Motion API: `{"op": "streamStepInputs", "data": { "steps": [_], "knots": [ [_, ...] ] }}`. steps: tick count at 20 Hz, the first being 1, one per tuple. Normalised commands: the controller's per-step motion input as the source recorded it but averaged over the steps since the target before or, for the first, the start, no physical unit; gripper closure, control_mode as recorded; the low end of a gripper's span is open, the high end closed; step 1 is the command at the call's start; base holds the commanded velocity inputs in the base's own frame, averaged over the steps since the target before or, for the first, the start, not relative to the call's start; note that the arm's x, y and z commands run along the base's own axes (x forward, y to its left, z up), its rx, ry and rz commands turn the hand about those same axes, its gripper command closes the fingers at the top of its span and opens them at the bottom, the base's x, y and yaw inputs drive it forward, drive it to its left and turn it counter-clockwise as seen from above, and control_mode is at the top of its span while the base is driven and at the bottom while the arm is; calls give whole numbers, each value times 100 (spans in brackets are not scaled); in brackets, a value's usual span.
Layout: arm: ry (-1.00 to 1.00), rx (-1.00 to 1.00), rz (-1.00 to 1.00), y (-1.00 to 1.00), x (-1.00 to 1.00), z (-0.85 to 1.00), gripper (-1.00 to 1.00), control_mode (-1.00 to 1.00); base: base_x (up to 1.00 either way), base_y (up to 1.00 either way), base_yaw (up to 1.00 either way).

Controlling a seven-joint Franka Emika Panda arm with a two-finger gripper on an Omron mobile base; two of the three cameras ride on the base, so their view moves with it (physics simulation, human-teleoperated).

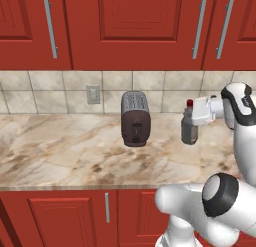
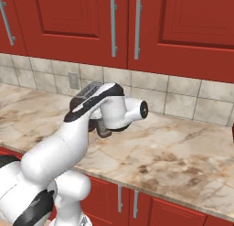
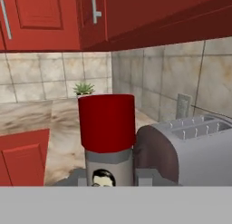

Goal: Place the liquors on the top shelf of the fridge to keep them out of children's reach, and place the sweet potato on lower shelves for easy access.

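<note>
One of the liquors, a slim grey glass bottle (image 1: 189, 128) with a red cap (image 3: 107, 122) and a pale label, stands upright over the marble counter (image 1: 60, 151), right of the toaster (image 1: 135, 118). My gripper (image 1: 194, 114) comes in from the right and is shut on the bottle's neck, just below the cap. In the hand view the gripper (image 3: 111, 180) holds the bottle close in front of the lens. I cannot tell whether the bottle's base touches the counter. The fridge, its shelves and the sweet potato are out of view.
The grey and brown toaster (image 3: 190, 150) sits close beside the bottle, against the tiled wall. Red upper cabinets (image 1: 130, 26) hang over the counter. A wall outlet (image 1: 93, 94) is left of the toaster. A small potted plant (image 3: 84, 88) stands far along the counter.
</note>
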Motion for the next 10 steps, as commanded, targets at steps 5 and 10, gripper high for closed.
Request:
{"op": "streamStepInputs", "data": {
  "steps": [5, 10],
  "knots": [
    [0, 0, -11, 67, -64, 10, 100, -100, 0, 0, 0],
    [0, 0, -24, 53, -39, 46, 100, -100, 0, 0, 0]
  ]
}}
